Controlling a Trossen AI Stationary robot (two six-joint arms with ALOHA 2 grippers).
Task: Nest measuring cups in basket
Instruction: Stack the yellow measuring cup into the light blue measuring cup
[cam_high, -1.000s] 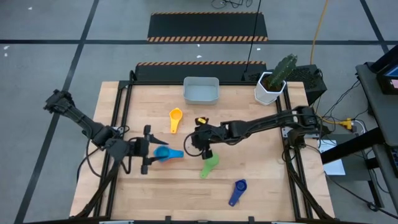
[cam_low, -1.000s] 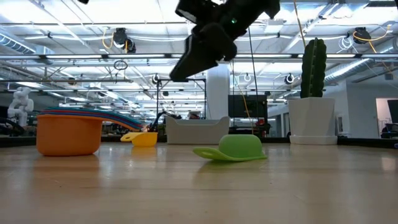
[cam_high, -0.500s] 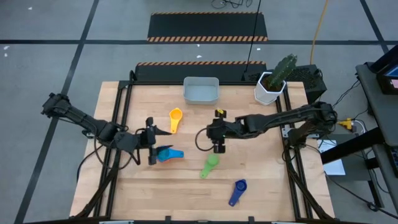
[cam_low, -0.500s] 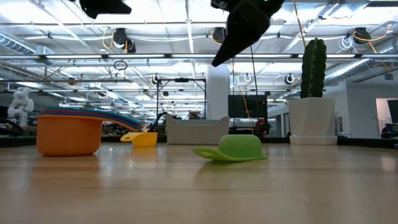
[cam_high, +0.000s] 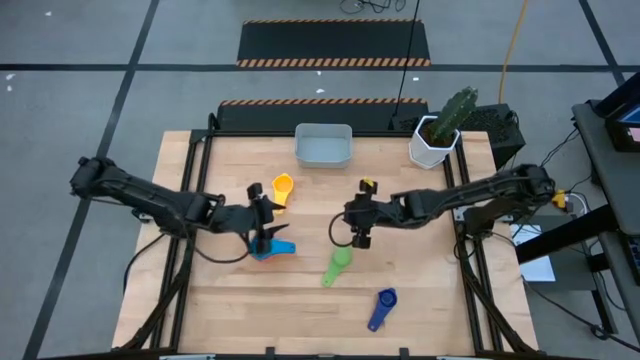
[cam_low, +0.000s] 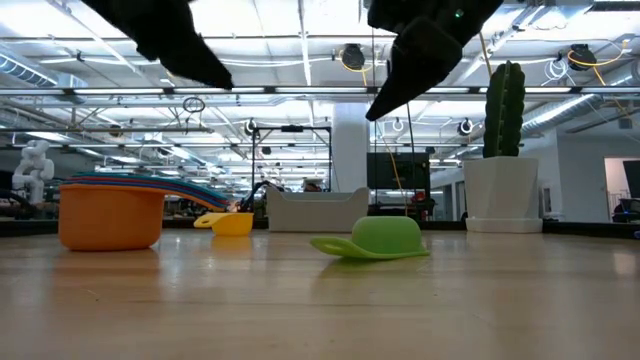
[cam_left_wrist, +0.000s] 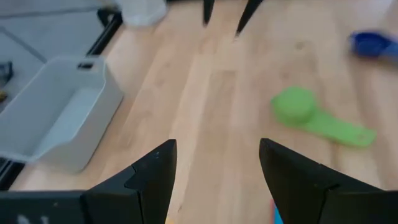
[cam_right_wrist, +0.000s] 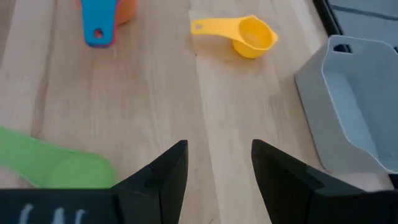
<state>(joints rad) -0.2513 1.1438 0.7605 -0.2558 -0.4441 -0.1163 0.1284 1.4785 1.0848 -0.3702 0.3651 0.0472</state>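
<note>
A stack of nested measuring cups (cam_high: 268, 248), orange at the bottom (cam_low: 110, 215) and light blue on top, stands on the table left of centre. A yellow cup (cam_high: 282, 190), a green cup (cam_high: 337, 265) lying bowl-down (cam_low: 375, 238) and a dark blue cup (cam_high: 382, 305) lie singly. The grey-blue basket (cam_high: 323, 145) stands at the far edge. My left gripper (cam_high: 272, 218) hangs open above the table just beyond the stack, with nothing between its fingers (cam_left_wrist: 217, 146). My right gripper (cam_high: 345, 222) hangs open above the table's middle, beyond the green cup (cam_right_wrist: 217, 146).
A white pot with a green cactus (cam_high: 440, 135) stands at the far right corner, right of the basket. Bare wood lies between the two grippers and along the near edge. Both grippers hang well above the table (cam_low: 215, 75) (cam_low: 385, 105).
My left gripper has swung from the stack's left side toward the table's right and far edge, sinking a little, and now hangs just beyond the stack. My right gripper has drawn back toward the table's right, away from the green cup, rolling its wrist. No cup has moved.
</note>
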